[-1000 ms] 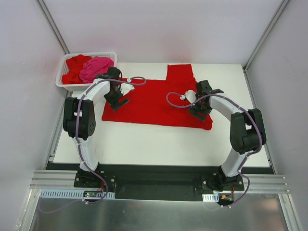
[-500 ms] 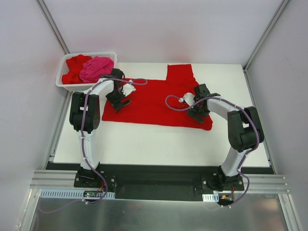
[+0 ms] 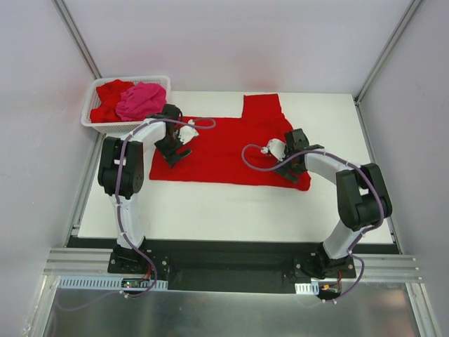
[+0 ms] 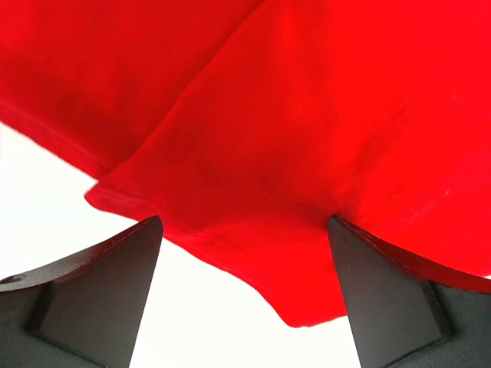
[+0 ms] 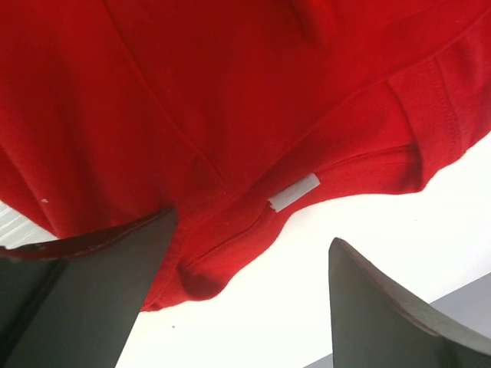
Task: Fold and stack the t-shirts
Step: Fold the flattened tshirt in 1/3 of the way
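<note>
One bright red t-shirt lies spread flat on the white table, one sleeve pointing to the far side. My left gripper is open over the shirt's near left corner. In the left wrist view the left gripper straddles the red hem corner with nothing gripped. My right gripper is open at the near right corner. In the right wrist view the right gripper frames a folded hem with a white label. A hot pink t-shirt and another red t-shirt sit in the basket.
The white lattice basket stands at the table's far left corner, just beyond the left arm. Bare white table runs along the near side of the shirt. Metal frame posts rise at the back corners.
Both grippers have moved lower over the near corners of the spread shirt. The jaws have stayed open, and the shirt has barely moved.
</note>
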